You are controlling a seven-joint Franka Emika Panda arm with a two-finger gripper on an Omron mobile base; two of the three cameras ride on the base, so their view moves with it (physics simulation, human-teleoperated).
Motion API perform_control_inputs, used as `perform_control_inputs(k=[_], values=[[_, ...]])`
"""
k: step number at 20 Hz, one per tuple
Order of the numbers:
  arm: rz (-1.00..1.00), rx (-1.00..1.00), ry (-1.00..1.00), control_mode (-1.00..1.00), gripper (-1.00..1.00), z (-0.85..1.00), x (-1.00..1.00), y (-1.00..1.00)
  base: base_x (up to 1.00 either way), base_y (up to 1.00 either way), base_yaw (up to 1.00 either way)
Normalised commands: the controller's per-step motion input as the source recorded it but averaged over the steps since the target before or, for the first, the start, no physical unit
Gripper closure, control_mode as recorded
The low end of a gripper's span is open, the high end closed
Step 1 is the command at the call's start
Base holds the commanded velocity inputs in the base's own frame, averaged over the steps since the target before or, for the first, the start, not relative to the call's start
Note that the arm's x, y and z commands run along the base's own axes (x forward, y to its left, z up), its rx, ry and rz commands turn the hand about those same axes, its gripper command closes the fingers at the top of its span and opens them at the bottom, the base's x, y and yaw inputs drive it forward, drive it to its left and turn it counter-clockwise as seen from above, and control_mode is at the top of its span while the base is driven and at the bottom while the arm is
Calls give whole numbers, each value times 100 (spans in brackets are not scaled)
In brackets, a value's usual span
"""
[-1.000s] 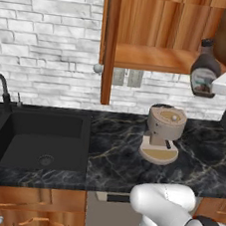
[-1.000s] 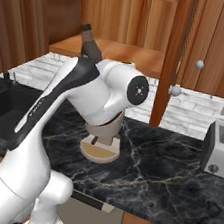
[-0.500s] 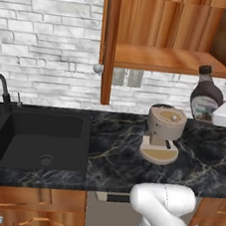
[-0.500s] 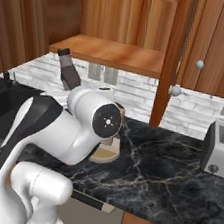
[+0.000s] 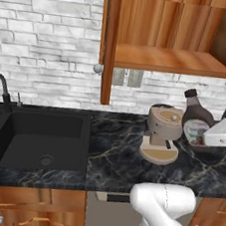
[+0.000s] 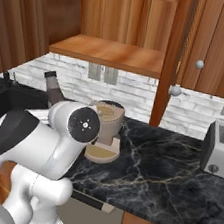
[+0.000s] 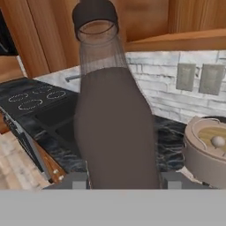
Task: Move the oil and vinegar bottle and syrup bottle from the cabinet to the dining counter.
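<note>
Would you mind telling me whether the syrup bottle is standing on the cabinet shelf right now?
No, the syrup bottle sits down beside the coffee machine, well below the cabinet shelf.

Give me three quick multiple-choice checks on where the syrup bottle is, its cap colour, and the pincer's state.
1. The syrup bottle is:
A. on the cabinet shelf
B. in the sink
C. off the shelf, beside the coffee machine

2. Its cap is:
A. black
B. red
C. white

3. The pincer is:
A. open and empty
B. shut on the syrup bottle
C. shut on the coffee machine

Key: 1 C, the left base view shows it below the bare shelf, next to the machine. 2 A, the hand view shows a dark cap. 3 B, the fingertips flank the bottle's body in the hand view.
</note>
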Motion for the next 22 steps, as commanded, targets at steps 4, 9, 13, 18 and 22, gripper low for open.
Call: perform_control_inputs(k=[4, 9, 13, 18, 22], values=[[6, 0, 6, -100, 100, -23, -16, 1, 0, 0, 0], [4, -1, 7, -100, 100, -22, -12, 7, 0, 0, 0], [6, 0, 6, -100, 100, -25, -14, 0, 0, 0, 0], [6, 0, 5, -100, 100, -23, -16, 0, 0, 0, 0], [5, 0, 5, -100, 100, -15, -26, 0, 0, 0, 0]])
